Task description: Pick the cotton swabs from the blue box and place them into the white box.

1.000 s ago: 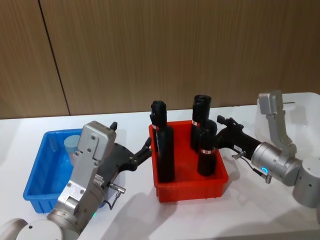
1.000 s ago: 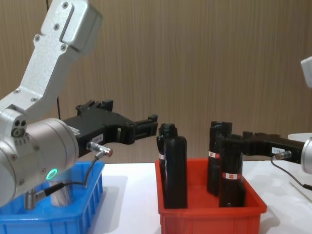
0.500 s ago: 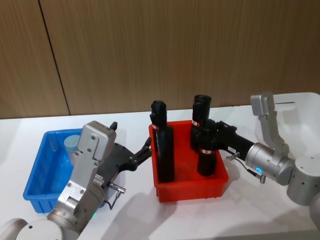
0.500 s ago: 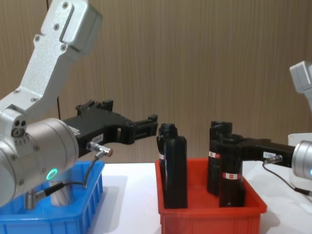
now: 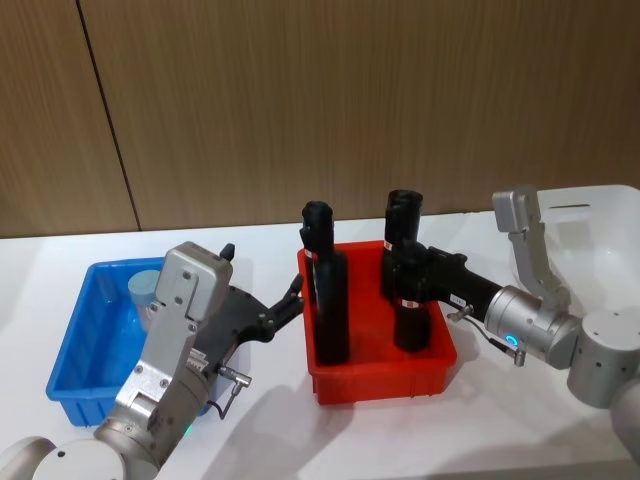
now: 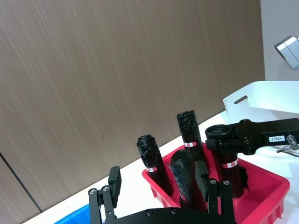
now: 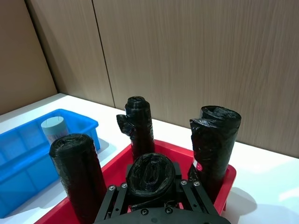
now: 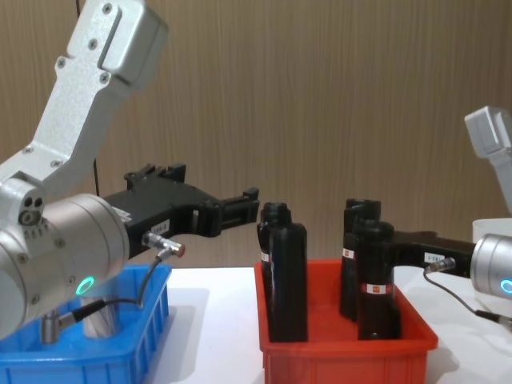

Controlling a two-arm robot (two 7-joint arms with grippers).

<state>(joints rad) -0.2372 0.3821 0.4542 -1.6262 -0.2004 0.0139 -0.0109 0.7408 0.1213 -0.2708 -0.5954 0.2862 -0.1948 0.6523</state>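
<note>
The right gripper [image 5: 412,272] is closing around a black bottle [image 5: 410,322] in the red bin [image 5: 380,380], not a cotton swab jar [image 5: 145,290]; that jar sits in the far corner of the blue box [image 5: 70,350] on the left. The left gripper [image 5: 290,300] hangs open and empty between the blue box and the red bin. The white box [image 5: 600,215] stands far right. Judged best: lift straight up, since neighbouring bottles crowd close and the rim leaves little side room.
</note>
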